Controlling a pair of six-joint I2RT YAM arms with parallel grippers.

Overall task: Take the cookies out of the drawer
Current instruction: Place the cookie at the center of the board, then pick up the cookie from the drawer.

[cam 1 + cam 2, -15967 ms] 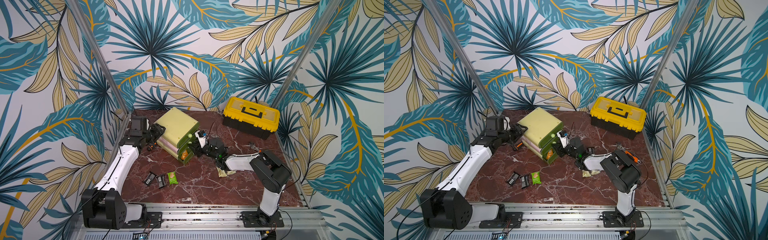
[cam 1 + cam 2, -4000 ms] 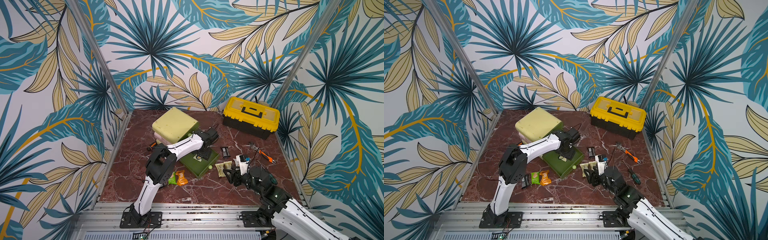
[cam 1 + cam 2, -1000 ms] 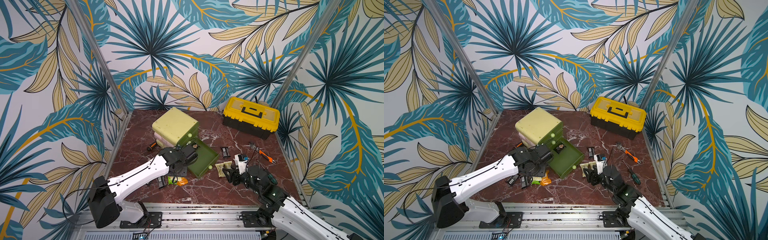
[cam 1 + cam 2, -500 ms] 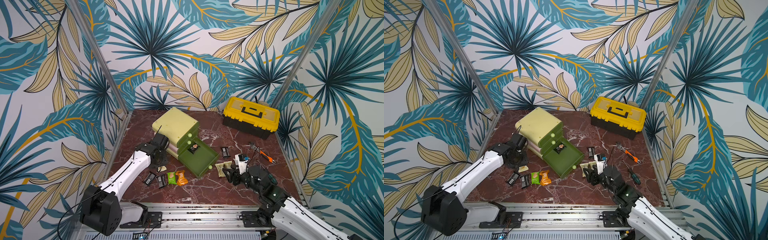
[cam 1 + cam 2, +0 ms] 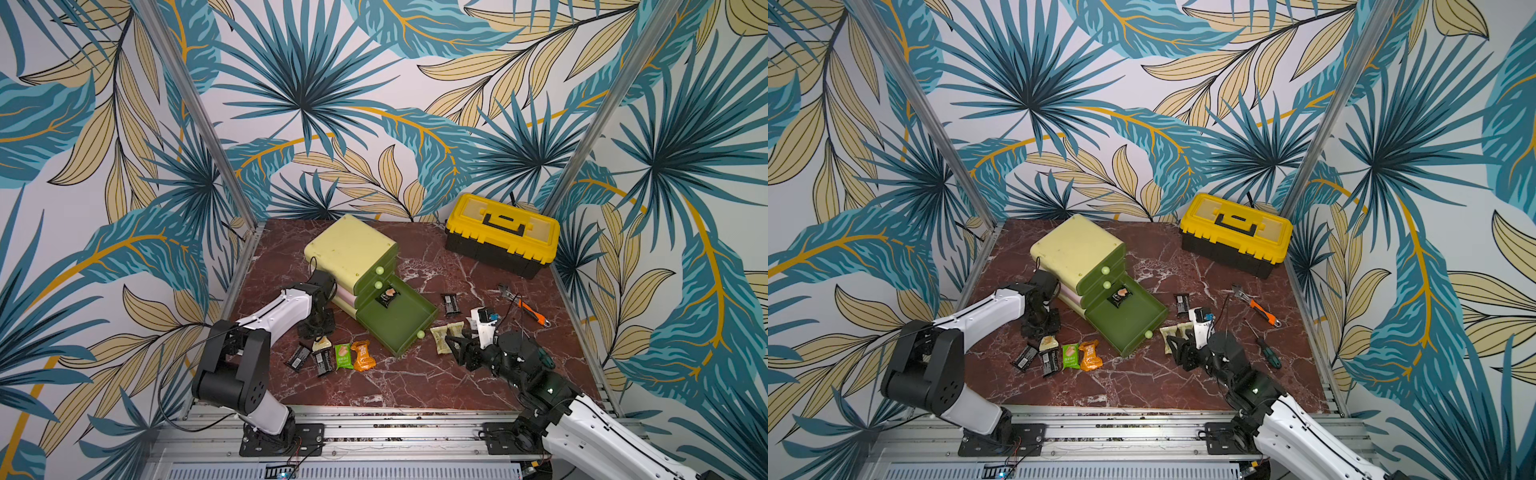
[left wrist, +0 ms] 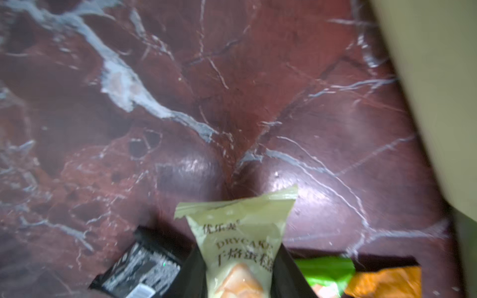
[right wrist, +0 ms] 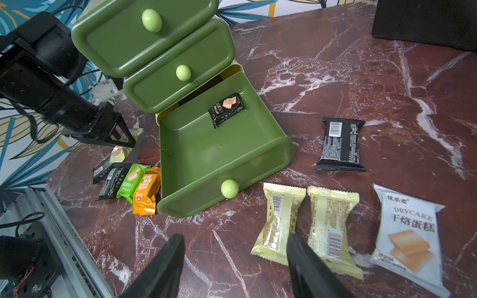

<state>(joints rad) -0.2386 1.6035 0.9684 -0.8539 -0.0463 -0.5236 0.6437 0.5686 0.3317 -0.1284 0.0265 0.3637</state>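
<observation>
The green bottom drawer (image 5: 419,322) of the small cabinet (image 5: 349,249) is pulled out, with one black cookie packet (image 5: 387,296) (image 7: 226,108) lying inside. My left gripper (image 5: 316,330) (image 6: 238,278) hangs low beside the cabinet, shut on a cream-yellow cookie packet (image 6: 240,237). Just in front of it black (image 5: 298,357), green (image 5: 343,356) and orange (image 5: 362,355) packets lie on the table. My right gripper (image 5: 459,347) (image 7: 233,265) is open and holds nothing, near two cream-yellow packets (image 7: 280,222), a white one (image 7: 410,237) and a black one (image 7: 340,144).
A yellow toolbox (image 5: 500,232) stands at the back right. An orange-handled wrench (image 5: 528,307) and a screwdriver (image 5: 1268,353) lie on the marble at the right. Metal rails run along the front edge, where both arm bases sit.
My left gripper has moved from beside the cabinet toward the front, down to the pile of packets, now holding the cream-yellow packet. The right arm has moved away from the cabinet.
</observation>
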